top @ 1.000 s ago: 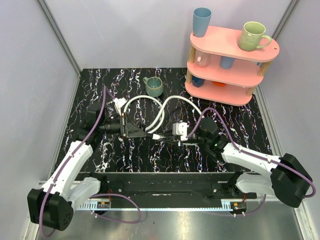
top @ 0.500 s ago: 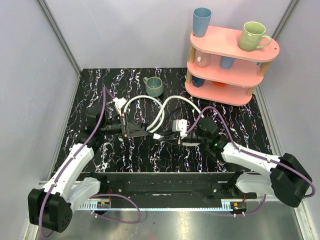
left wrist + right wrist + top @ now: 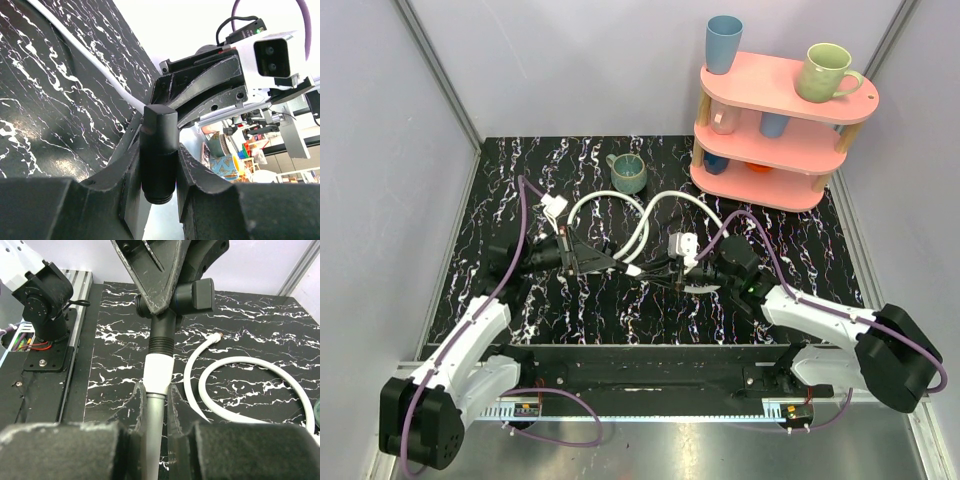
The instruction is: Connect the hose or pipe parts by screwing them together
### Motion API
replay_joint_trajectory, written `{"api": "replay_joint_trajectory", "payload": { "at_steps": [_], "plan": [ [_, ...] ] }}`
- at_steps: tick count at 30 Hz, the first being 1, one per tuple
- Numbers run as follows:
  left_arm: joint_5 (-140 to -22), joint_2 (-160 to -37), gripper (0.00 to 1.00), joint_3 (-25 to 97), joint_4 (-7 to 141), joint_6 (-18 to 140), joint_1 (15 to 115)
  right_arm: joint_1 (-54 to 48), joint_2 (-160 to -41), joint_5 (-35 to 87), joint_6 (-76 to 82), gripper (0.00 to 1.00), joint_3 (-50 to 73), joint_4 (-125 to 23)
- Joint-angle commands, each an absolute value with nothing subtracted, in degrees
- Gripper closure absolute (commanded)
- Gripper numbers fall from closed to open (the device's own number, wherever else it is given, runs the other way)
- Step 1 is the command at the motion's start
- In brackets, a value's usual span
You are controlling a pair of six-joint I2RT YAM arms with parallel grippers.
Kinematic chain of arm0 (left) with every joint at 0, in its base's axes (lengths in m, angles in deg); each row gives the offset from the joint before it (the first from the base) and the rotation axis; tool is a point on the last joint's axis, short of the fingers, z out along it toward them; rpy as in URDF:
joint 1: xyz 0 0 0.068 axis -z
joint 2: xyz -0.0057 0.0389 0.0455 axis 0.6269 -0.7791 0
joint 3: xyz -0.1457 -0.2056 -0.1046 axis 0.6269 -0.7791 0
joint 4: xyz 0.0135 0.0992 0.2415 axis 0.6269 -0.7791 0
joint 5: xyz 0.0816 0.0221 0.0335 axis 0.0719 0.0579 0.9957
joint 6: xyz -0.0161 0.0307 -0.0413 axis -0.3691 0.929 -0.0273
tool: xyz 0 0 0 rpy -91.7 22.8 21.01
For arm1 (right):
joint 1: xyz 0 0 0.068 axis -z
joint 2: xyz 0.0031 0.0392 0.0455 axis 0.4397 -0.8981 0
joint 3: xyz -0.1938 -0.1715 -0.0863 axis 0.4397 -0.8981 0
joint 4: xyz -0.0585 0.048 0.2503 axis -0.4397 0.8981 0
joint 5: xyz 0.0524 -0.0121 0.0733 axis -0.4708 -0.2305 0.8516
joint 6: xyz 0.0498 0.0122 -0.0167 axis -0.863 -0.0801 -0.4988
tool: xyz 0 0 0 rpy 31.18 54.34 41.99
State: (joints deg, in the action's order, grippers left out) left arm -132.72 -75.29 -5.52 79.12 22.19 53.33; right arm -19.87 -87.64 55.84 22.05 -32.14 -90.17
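Over the last second, we see that the left gripper (image 3: 610, 264) has stayed in about the same place, tilting only a little, while its arm's elbow barely moved. The right gripper (image 3: 667, 272) has rolled at the wrist, and the gap between the two has not changed.

Our left gripper's fingers (image 3: 191, 170) are clamped nearly together on a black end fitting (image 3: 159, 150), which stands upright between them. The right gripper's fingers (image 3: 137, 399) are pinched on a white-and-grey end fitting (image 3: 158, 371). In the right wrist view this fitting butts end to end against the ribbed black one, the two lined up on one axis. We cannot tell how far the threads have engaged.

A white hose lies in loops on the black marbled table (image 3: 570, 310), behind the grippers. Its arcs lie just in front of a green mug (image 3: 628, 173), with a pink three-tier shelf (image 3: 770, 140) at the back right.
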Motion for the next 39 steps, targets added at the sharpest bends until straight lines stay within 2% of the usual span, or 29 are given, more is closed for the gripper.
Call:
{"api": "replay_joint_trajectory", "payload": {
  "at_steps": [1,15,19,27,30,31,33,34,35,39],
  "plan": [
    [-135.2,-74.2,1.00,-8.8,87.1,20.4,56.3,-21.6,-87.4,56.6,18.3,1.00,-29.4,-109.3],
    [-133.8,-66.7,1.00,-16.6,104.7,28.1,57.1,-17.5,-90.5,64.1,4.6,1.00,-28.0,-114.5],
    [-133.1,-64.7,1.00,-17.9,110.5,27.3,57.3,-17.2,-92.5,65.1,0.4,1.00,-29.3,-120.6],
    [-140.1,-65.8,1.00,-16.1,112.8,27.6,57.6,-16.4,-96.1,71.0,-7.4,1.00,-27.0,-127.1],
    [-141.7,-64.7,1.00,-12.8,101.3,36.9,57.7,-15.8,-97.2,73.2,-10.2,1.00,-26.2,-128.8],
    [-142.2,-64.5,1.00,-11.5,91.3,40.7,57.7,-15.7,-97.4,73.8,-11.3,1.00,-25.9,-128.8],
    [-145.5,-64.3,1.00,-7.4,80.8,53.8,58.6,-15.6,-98.4,77.0,-12.3,1.00,-25.0,-129.3],
    [-145.3,-64.4,1.00,-5.9,69.5,58.8,59.0,-15.6,-98.7,77.6,-13.4,1.00,-24.6,-129.2],
    [-144.2,-64.8,1.00,-4.7,66.2,65.4,59.7,-15.7,-98.9,78.5,-13.9,1.00,-24.3,-129.3],
    [-140.2,-66.3,1.00,-2.0,60.4,71.2,59.8,-15.6,-99.4,77.8,-15.3,1.00,-24.4,-130.4]
  ]
}}
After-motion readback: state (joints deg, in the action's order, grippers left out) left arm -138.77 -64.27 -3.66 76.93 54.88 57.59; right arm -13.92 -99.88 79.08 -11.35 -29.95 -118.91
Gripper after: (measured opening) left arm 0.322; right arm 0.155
